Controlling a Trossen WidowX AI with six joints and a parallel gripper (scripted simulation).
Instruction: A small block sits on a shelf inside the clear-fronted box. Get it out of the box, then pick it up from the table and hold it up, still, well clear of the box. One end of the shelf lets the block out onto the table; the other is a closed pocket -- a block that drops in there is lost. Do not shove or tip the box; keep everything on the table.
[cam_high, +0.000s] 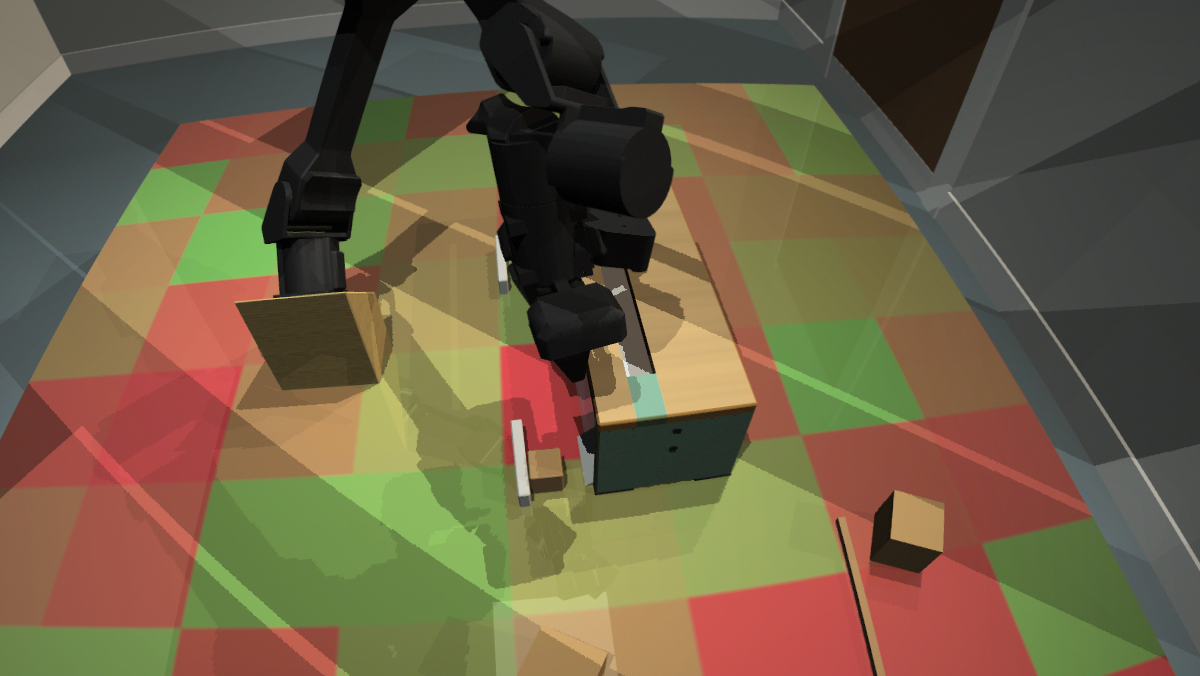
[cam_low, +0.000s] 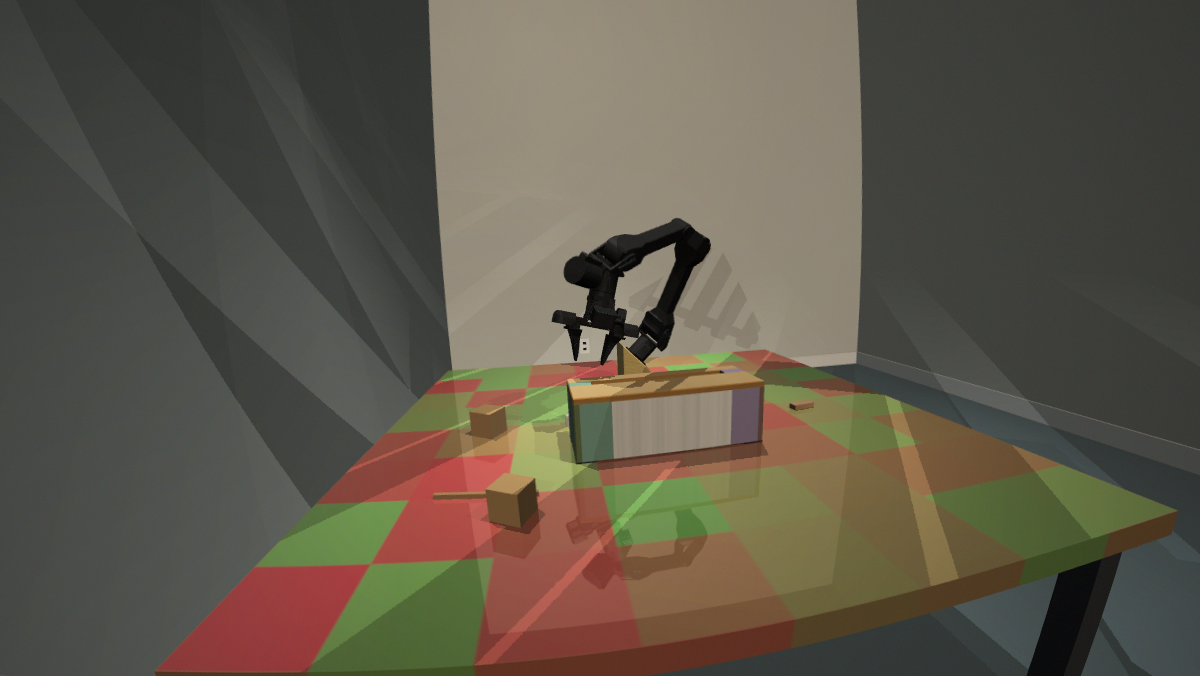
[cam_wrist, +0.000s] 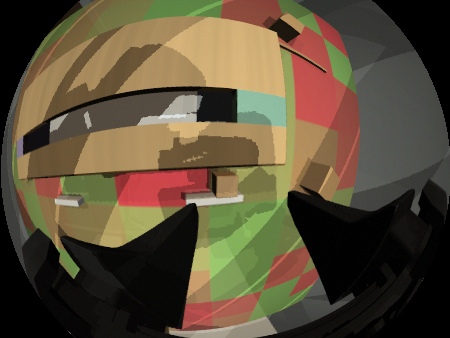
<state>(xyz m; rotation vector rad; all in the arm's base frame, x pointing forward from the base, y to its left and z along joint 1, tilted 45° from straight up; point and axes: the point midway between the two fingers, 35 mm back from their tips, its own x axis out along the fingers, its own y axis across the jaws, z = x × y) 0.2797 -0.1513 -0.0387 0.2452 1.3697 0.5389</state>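
The small brown block (cam_high: 545, 468) (cam_wrist: 225, 184) lies on the table outside the box, in front of its teal end. It is against the inner side of a white rail (cam_high: 520, 470) (cam_wrist: 200, 200). The box (cam_high: 705, 335) (cam_low: 671, 419) (cam_wrist: 240, 50) stands upright, with a long slot in its wooden top. It hides the block in the exterior view. My gripper (cam_low: 588, 361) (cam_wrist: 243, 204) is open and empty, above the table near the box's front top edge. The wrist view shows the block beyond and between the spread fingertips. In the top view the fingers overlap.
A second white rail (cam_high: 502, 264) (cam_wrist: 69, 201) lies farther along the box front. A larger wooden cube (cam_high: 917, 524) (cam_low: 512, 502) (cam_wrist: 287, 27) and a thin strip (cam_high: 858, 596) (cam_low: 457, 496) lie beyond the teal end. Another block (cam_high: 566, 655) (cam_low: 487, 422) (cam_wrist: 320, 179) is off that end.
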